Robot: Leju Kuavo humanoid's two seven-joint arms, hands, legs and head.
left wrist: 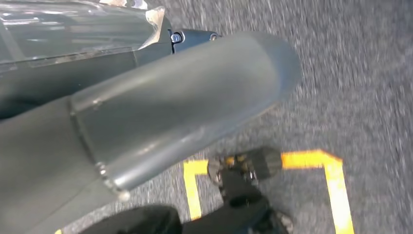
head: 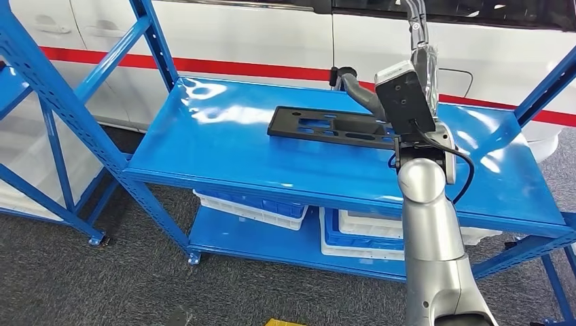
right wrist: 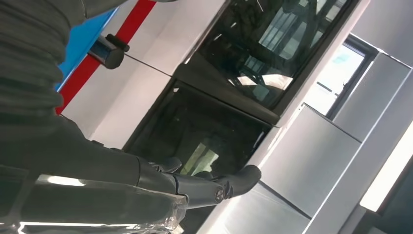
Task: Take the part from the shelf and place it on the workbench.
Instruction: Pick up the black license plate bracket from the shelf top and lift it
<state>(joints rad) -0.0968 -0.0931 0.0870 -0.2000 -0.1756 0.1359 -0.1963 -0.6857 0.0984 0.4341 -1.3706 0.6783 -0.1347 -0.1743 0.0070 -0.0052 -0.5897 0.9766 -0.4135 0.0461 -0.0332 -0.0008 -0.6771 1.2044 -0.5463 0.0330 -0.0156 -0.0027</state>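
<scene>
A: Status check. The part [head: 331,127], a flat black plate with cut-outs, is seen lying flat on the top deck of the blue shelf [head: 224,159], just left of the raised right arm. It is not held.

B: Right hand [head: 367,92]?

A: It is raised above the deck, at roughly 2 o'clock from the part's middle, over its right end. In the right wrist view the fingers [right wrist: 229,183] are seen stretched out with nothing between them, pointing toward the white vehicle [head: 258,41] behind the shelf. They are judged released. No contact with the part can be confirmed from the head view; the wrist camera housing blocks that corner.

B: Left hand?

A: The left hand [left wrist: 160,107] is hanging over grey floor with yellow marking tape [left wrist: 336,190]. Its thumb is seen close up, but the fingers are hidden behind it. Finger state cannot be told.

B: Step in hand?

A: The reach to the part is judged to be under way; no grasp is made yet. Advice: the wrist should be pitched down so the fingers come onto the plate's right edge. The plate is thin and flat on slick painted steel, so it is likely to slide under a push. An overhanging edge or a cut-out should be used for purchase. The lift should be kept level so the long left end isn't dragged across the deck.

B: Other items?

A: White and blue bins [head: 353,234] are sitting on the lower deck, untouched.
</scene>
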